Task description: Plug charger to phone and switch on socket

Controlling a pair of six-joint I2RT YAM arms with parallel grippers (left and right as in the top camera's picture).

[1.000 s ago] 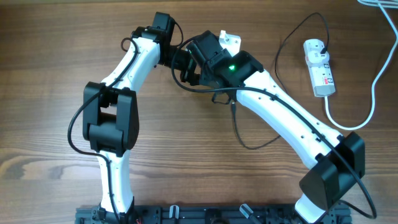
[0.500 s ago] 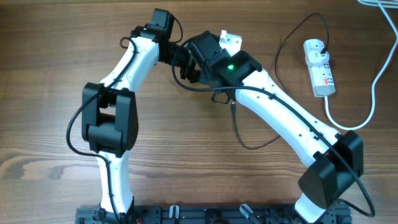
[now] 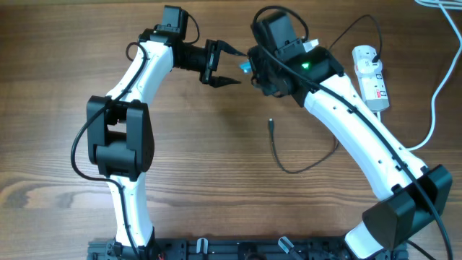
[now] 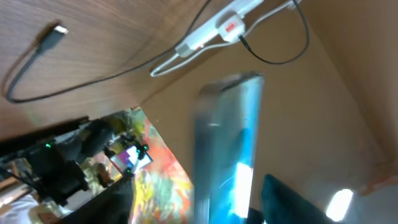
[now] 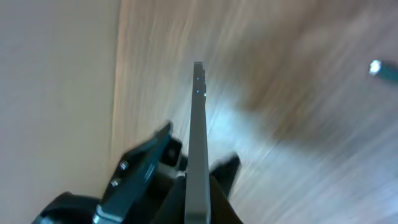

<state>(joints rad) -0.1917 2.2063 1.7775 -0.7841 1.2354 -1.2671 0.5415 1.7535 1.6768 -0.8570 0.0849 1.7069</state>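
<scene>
My right gripper (image 3: 255,71) is shut on the phone (image 3: 247,68) and holds it on edge above the table's far middle. In the right wrist view the phone (image 5: 198,124) shows as a thin grey slab clamped between the fingers (image 5: 163,148). My left gripper (image 3: 234,65) is open, its tips just left of the phone and apart from it. The left wrist view shows the blurred cyan phone (image 4: 227,149) in front of its dark fingers (image 4: 289,199). The charger's black tip (image 3: 271,124) lies loose on the wood. The socket (image 3: 370,79) lies at the far right.
The black charger cable (image 3: 292,169) loops across the table middle and runs up to the socket. The thick white cord (image 3: 432,108) curves along the right edge. The socket (image 4: 217,28) and the charger tip (image 4: 59,30) also show in the left wrist view.
The two grippers are still close together. My right gripper has moved up and farther back with the phone. My left gripper has drawn back left and now stands open.
</scene>
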